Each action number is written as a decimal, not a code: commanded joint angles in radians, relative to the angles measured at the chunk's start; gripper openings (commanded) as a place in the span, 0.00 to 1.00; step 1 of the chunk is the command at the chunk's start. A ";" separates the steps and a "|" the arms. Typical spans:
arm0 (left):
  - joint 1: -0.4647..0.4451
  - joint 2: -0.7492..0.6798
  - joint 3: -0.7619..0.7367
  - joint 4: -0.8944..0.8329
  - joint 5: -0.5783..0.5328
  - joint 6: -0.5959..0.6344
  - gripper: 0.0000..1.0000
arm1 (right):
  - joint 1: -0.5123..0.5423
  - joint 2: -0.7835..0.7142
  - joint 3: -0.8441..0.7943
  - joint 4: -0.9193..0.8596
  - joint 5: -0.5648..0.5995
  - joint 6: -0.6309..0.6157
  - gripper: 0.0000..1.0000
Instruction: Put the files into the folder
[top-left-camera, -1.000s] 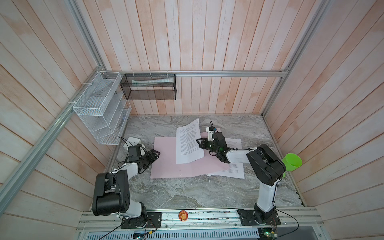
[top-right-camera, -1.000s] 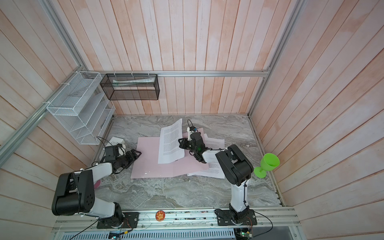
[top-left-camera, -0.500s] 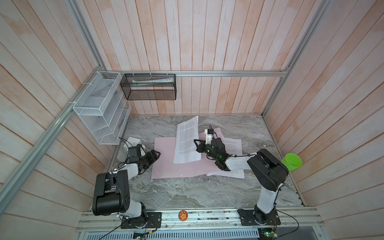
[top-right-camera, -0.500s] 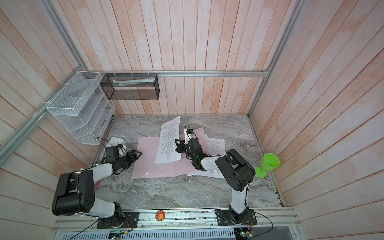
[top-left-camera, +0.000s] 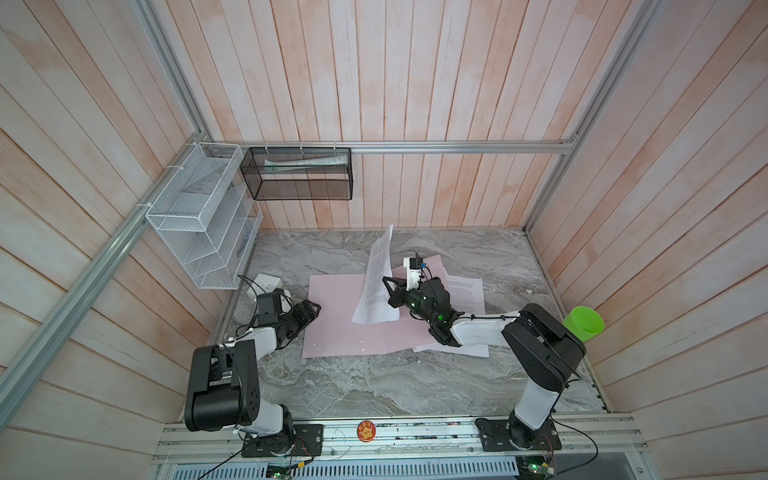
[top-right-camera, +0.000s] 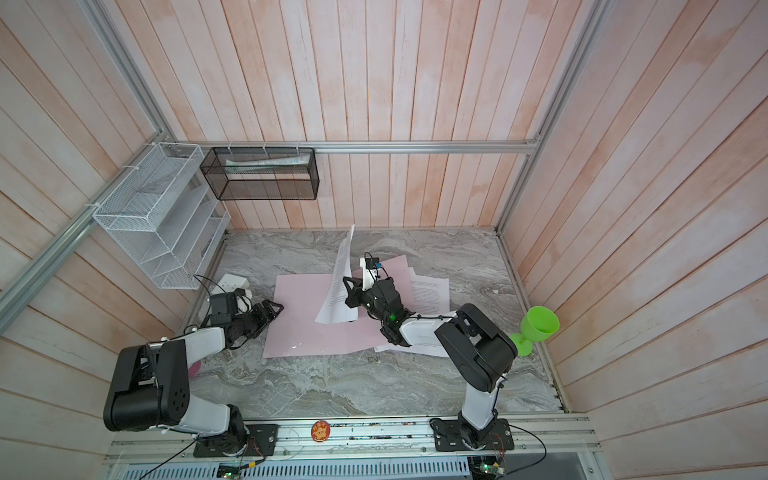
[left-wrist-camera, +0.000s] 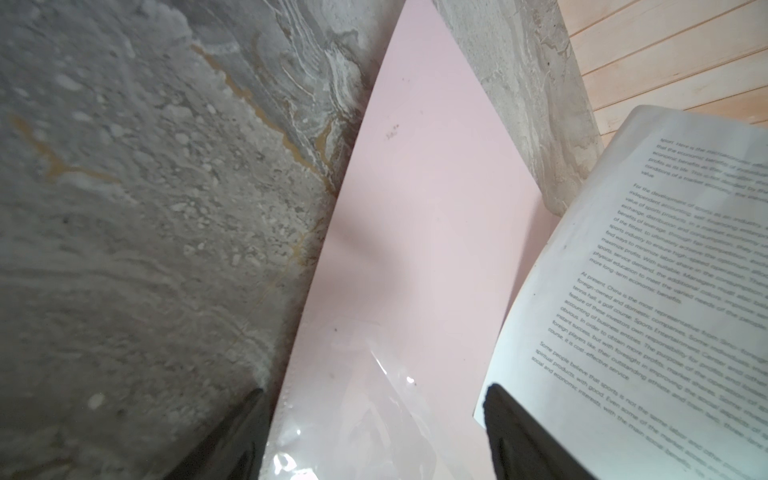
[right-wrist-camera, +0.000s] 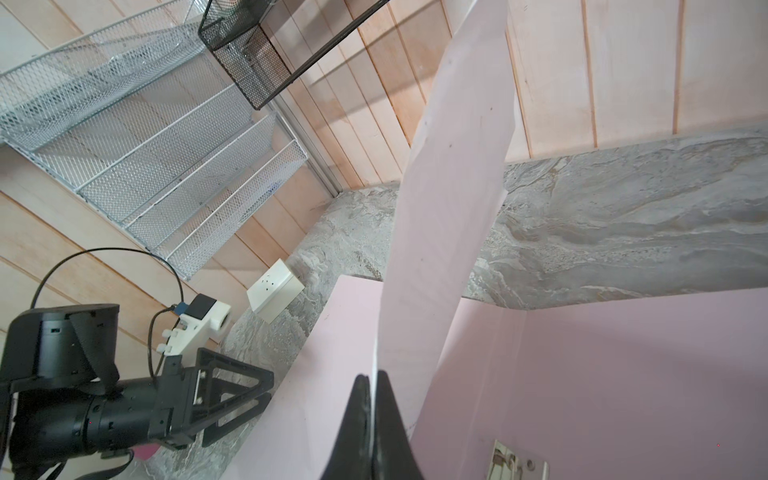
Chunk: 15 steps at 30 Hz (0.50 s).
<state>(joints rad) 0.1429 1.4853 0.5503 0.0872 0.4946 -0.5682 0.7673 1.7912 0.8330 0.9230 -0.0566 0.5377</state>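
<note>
Pinching curled, text-printed white sheet (top-left-camera: 376, 284) upright: right gripper (right-wrist-camera: 372, 377); left gripper (top-left-camera: 313, 308) spread wide.

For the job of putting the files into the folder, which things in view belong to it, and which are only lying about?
Belong to the job: folder; lifted sheet, held by the right gripper; other files; left gripper, open.

Only lying about: white wire rack; black mesh basket; green cup; small white box.
</note>
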 joint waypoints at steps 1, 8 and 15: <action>-0.006 -0.002 -0.017 0.016 0.015 0.007 0.83 | 0.016 -0.021 -0.023 0.029 0.010 -0.060 0.00; -0.014 -0.008 -0.020 0.016 0.010 0.004 0.83 | 0.023 -0.029 -0.061 0.054 -0.026 -0.086 0.00; -0.025 -0.020 -0.032 0.020 0.000 -0.005 0.83 | 0.024 0.001 -0.077 0.111 -0.032 -0.024 0.00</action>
<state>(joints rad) 0.1257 1.4826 0.5411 0.1009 0.4938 -0.5690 0.7849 1.7908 0.7670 0.9756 -0.0765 0.4877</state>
